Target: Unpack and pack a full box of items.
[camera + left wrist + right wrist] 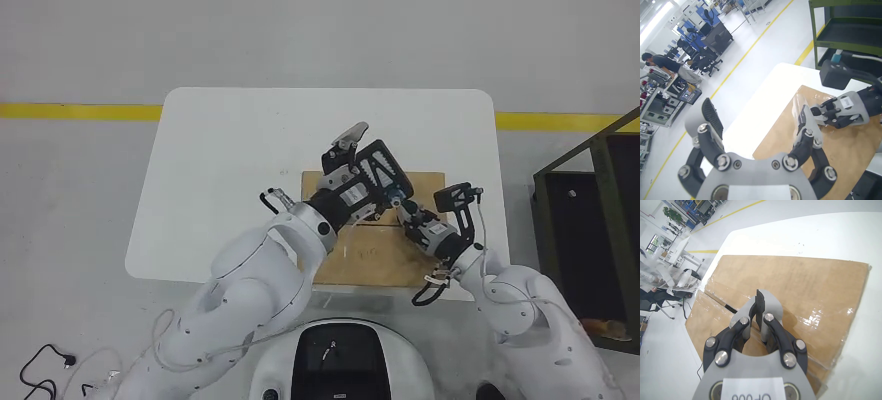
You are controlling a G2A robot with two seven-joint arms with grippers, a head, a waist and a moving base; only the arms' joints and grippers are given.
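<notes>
Clear tape film [797, 102] seems to be clinging to the wide-open left gripper [755, 108] (the right gripper [759, 298] is sitting pinched shut beside it), risking re-sticking onto the cardboard box [800, 281].

The box [380, 262] is plain brown cardboard, with glossy clear tape [815, 317] over its seam. The table [230, 170] is white. The floor [80, 220] is pale grey, crossed on the far side by a yellow line [80, 111]. The left gripper [755, 106] and right gripper [759, 300] are light grey with black links and ribbed black pads [712, 117]. The rack [813, 37] on the right is dark green.
</notes>
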